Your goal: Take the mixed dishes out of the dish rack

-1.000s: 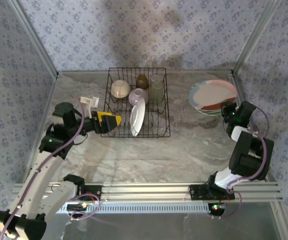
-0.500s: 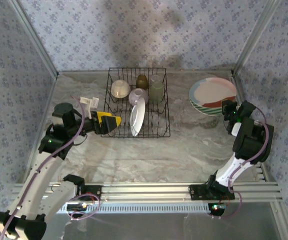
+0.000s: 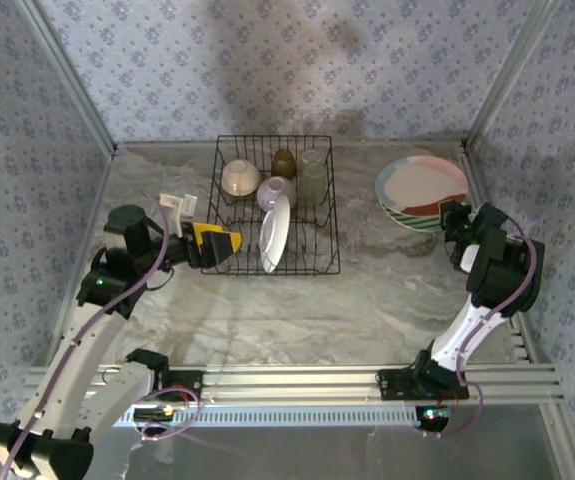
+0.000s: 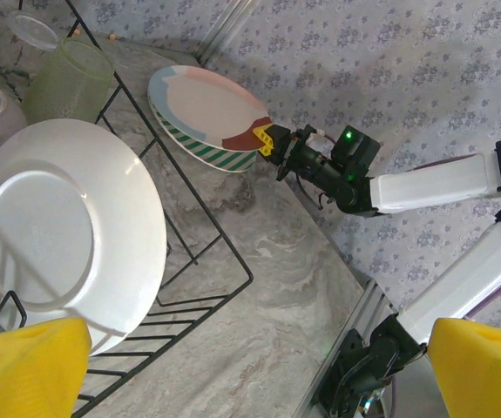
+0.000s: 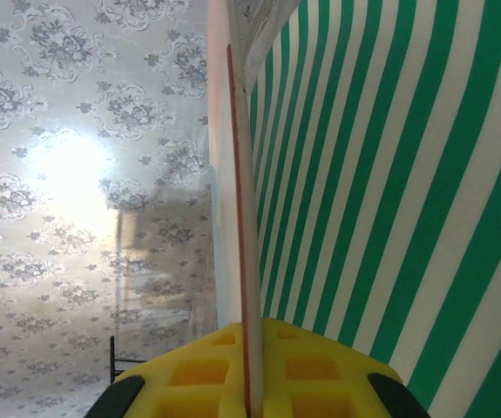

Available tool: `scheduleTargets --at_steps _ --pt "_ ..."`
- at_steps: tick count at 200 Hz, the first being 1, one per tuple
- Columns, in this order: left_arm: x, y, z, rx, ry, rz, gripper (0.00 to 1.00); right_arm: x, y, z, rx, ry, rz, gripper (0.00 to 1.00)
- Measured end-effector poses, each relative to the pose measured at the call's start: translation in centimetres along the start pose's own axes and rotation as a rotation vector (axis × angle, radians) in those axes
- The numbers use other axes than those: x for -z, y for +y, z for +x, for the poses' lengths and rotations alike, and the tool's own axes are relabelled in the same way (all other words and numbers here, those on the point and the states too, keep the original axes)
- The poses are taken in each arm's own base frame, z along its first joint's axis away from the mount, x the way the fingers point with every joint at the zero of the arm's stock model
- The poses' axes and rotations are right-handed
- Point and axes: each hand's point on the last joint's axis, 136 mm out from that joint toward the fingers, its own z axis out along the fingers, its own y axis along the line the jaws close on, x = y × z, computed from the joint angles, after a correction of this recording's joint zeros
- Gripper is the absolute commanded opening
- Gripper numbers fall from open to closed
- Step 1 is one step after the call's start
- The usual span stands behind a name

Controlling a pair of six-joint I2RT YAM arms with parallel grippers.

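White plate [image 3: 276,233] is standing on edge in the rack [image 3: 329,268] at mid-frame, its long axis running up and down the top view and its footed back facing left. The left gripper [image 3: 221,244] is hanging above the rack's left part, spread wide and empty, making it the nearer hand. At upper right, the right gripper [image 3: 453,214] is pinching a colour-block plate [image 3: 422,185] by the rim, over a striped plate [image 4: 199,148].
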Motion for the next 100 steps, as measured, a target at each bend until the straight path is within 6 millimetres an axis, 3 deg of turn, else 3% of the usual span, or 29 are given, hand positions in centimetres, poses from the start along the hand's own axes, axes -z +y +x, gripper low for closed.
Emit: scheduleTargets --at_steps 75,100 --pt "0.0 0.2 0.0 0.004 0.001 -0.004 0.99 -0.2 -1.6 -0.1 -0.023 0.005 0.03 0.0" --pt "0.0 0.2 0.0 0.005 0.001 -0.005 0.99 -0.3 -1.7 -0.3 -0.026 0.008 0.029 0.14"
